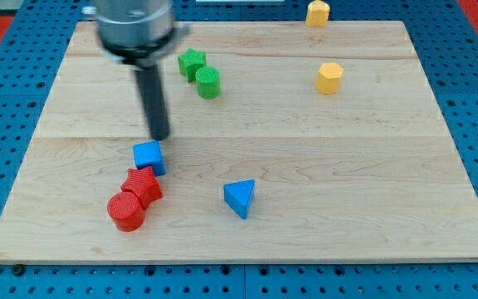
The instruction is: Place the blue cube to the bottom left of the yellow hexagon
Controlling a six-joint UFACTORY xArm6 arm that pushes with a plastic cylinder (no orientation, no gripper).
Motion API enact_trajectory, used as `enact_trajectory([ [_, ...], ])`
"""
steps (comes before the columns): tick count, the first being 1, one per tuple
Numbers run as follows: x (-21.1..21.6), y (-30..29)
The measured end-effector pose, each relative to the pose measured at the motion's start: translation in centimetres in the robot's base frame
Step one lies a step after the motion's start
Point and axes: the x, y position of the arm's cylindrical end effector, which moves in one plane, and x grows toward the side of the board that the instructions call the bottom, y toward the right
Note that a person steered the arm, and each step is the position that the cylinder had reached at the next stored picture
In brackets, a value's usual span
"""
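The blue cube (148,156) lies at the lower left of the wooden board (305,166). The yellow hexagon (329,78) sits at the upper right of the board. My tip (162,137) is at the end of the dark rod, just above and slightly right of the blue cube, close to its top edge. I cannot tell whether it touches the cube.
Two red blocks (143,186) (126,211) lie right below the blue cube, the upper one touching it. A blue triangle (240,198) is at the bottom middle. A green star (192,61) and a green cylinder (208,82) are at the top. Another yellow block (317,12) sits off the board's top edge.
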Motion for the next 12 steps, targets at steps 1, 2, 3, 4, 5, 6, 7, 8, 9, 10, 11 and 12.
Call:
enact_trajectory([
  [1, 1.0, -6.3],
  [2, 3.7, -5.3],
  [3, 2.6, -1.6],
  [4, 3.4, 1.3],
  [5, 4.8, -1.5],
  [6, 7.5, -0.2],
  [7, 7.1, 3.3],
  [8, 6.0, 6.1],
  [9, 3.0, 11.3],
  [10, -3.2, 18.9],
  [11, -2.6, 24.5],
  [12, 0.6, 27.9],
])
